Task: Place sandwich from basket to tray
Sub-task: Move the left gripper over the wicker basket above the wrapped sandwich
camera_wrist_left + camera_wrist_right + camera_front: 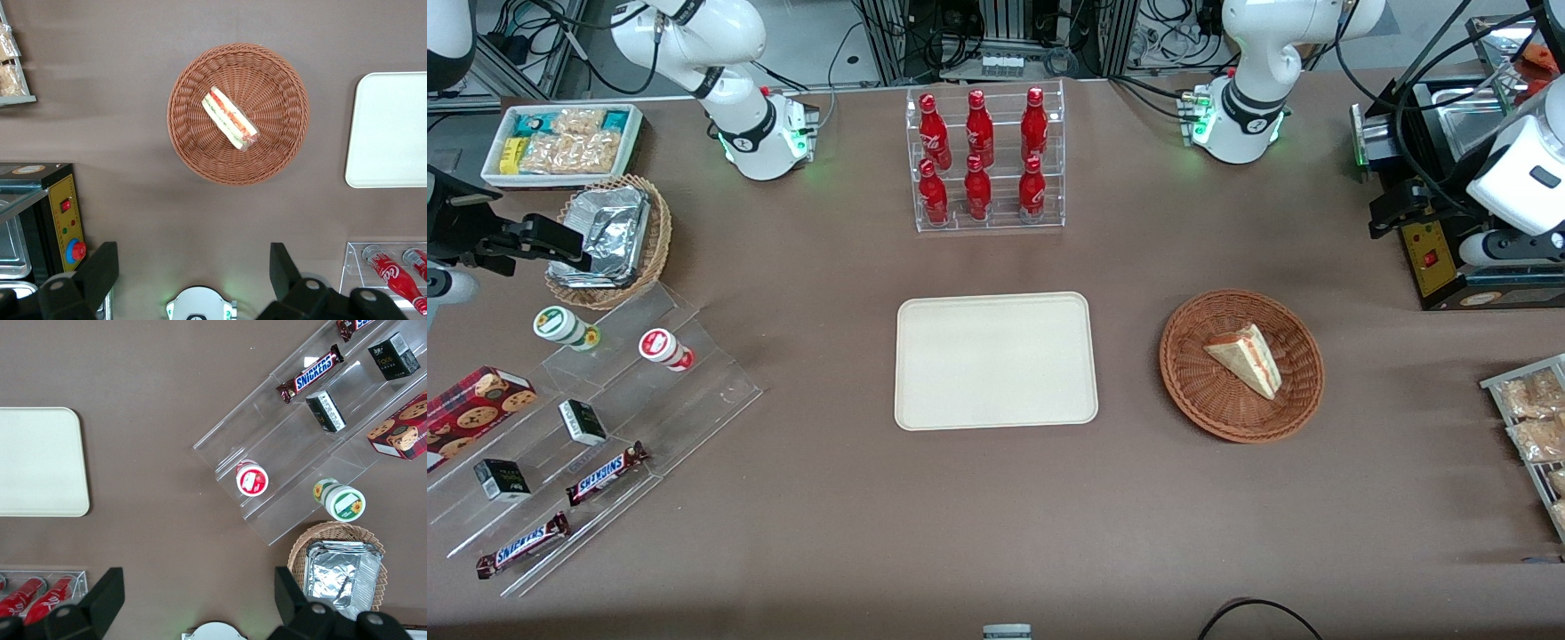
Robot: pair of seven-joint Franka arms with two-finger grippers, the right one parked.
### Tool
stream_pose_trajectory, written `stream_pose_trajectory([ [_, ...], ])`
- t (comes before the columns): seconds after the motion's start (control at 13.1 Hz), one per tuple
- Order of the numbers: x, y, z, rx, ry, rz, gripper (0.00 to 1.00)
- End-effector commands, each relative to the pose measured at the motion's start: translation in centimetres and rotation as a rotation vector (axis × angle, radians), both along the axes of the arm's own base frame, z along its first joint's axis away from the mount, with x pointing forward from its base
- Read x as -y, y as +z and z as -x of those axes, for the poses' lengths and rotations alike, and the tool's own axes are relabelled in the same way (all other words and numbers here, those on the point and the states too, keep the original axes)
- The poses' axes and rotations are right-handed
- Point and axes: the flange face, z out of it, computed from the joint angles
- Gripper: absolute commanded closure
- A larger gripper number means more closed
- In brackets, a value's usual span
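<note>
2 fingers (pixel 100 267) of the pincer (pixel 193 270) spread wide, empty — high up by the black oven, off to the side of the basket (pixel 200 143)

Brown chocolate bars (pixel 606 473) on the clear stepped acrylic stand (pixel 694 391): "SNICKERS" in blue letters on white, legible on both bars in the front view and on one in the right wrist view.
Red bottles (pixel 393 277) in the clear acrylic rack (pixel 989 160): white script, partly legible as "Coca".
Small black carton (pixel 397 355): pale lettering, illegible.
Other labels: none legible.
</note>
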Motion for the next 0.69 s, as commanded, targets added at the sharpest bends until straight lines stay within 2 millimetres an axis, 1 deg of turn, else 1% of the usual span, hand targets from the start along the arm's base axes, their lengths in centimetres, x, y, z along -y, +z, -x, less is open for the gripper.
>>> stream_pose_trajectory([
  [0.0, -0.1, 0.0, -0.4, 0.021, -0.009, 0.001, 0.0],
  [0.08, -0.1, -0.3, -0.4, 0.013, -0.009, 0.009, 0.0],
  [0.15, -0.2, -1.0, -0.6, -0.003, -0.018, 0.013, 0.0],
  [0.23, -0.1, -2.7, -1.0, -0.032, -0.091, 0.021, 0.0],
  [0.31, -0.1, -3.8, -1.2, -0.036, -0.158, 0.031, 0.0],
  [0.61, -0.4, -9.4, -1.3, -0.044, -0.17, 0.032, 0.0],
])
